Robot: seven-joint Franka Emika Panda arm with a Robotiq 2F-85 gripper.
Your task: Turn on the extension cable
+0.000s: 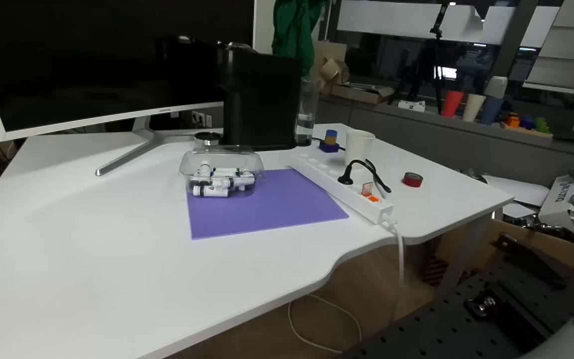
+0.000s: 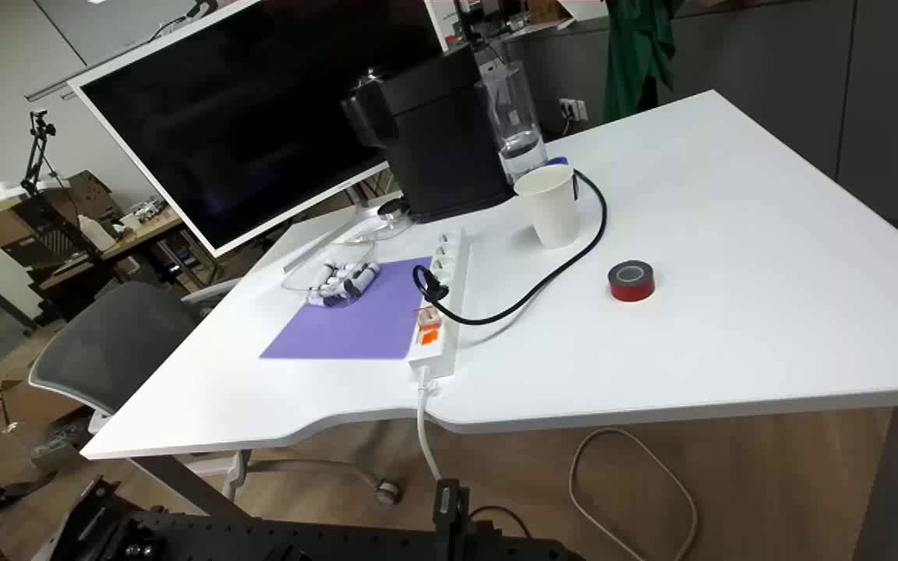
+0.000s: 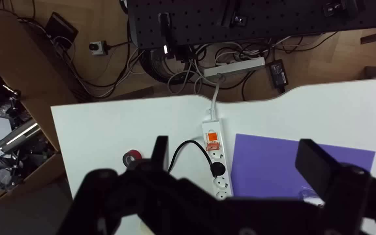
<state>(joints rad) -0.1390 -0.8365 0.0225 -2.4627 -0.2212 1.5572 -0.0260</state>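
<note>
The extension cable is a long white power strip lying on the table in both exterior views [image 1: 317, 168] [image 2: 453, 284] and the wrist view [image 3: 216, 154]. Its orange switch [image 3: 212, 136] is near the corded end, with a clear reddish cover [image 3: 212, 146] standing open beside it. Whether the switch is lit is unclear. A black plug [image 3: 218, 169] sits in a socket. The white cord [image 3: 214, 98] runs over the table edge. My gripper [image 3: 233, 143] is open and empty, high above the table, with the strip below between its fingers. It is outside both exterior views.
A purple mat [image 1: 267, 204] lies beside the strip, with a clear box [image 1: 222, 172] of small white bottles on it. A white cup [image 2: 550, 210], red tape roll [image 2: 631, 281] and black cord [image 2: 542, 284] are on the other side. A black machine [image 1: 262, 99] and monitor stand behind.
</note>
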